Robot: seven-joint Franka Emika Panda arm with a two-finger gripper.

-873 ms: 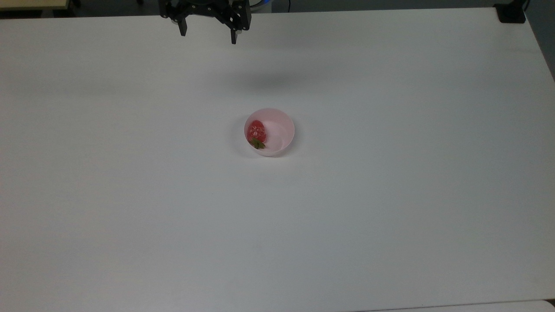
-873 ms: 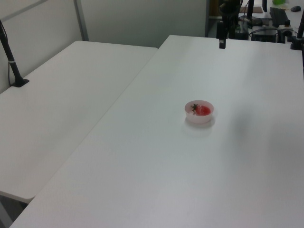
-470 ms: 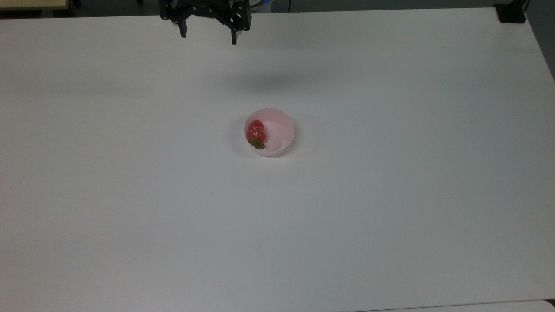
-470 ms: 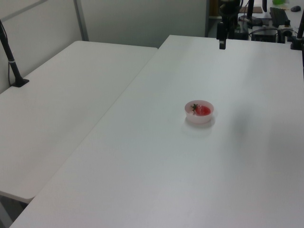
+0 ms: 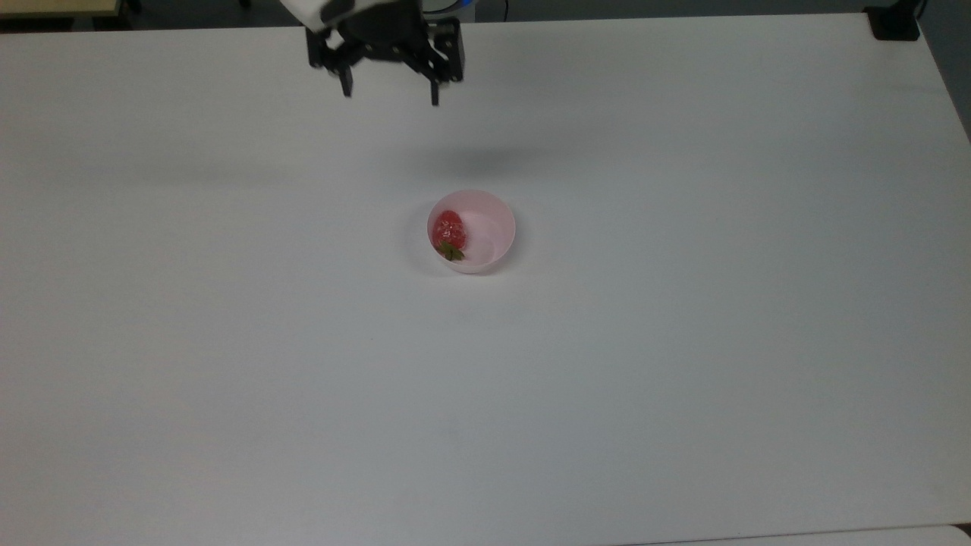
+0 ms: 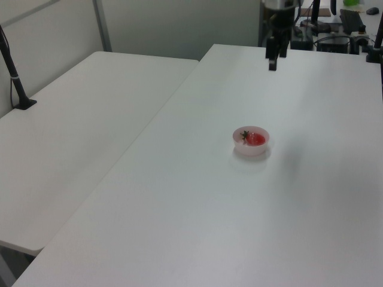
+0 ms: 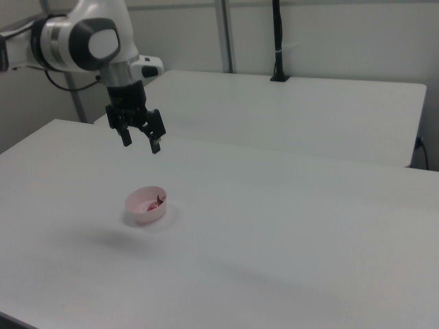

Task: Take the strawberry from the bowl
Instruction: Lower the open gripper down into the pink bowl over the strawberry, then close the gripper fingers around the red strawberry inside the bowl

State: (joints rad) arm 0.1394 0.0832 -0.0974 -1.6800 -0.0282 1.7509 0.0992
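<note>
red strawberry (image 5: 448, 230) lying in pale pink bowl (image 5: 497, 246), against top view's left wall, seemingly touching.

gripper (image 7: 141, 144): fingers spread, above table (image 7: 288, 226), clear of bowl
bowl (image 7: 145, 205): on table
strawberry (image 7: 153, 203): inside bowl

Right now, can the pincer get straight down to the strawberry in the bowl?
Probably yes. The pincer hangs open above the table, off to one side of the bowl. The strawberry lies uncovered against the wall on the top view's left, so that wall may crowd one finger.
</note>
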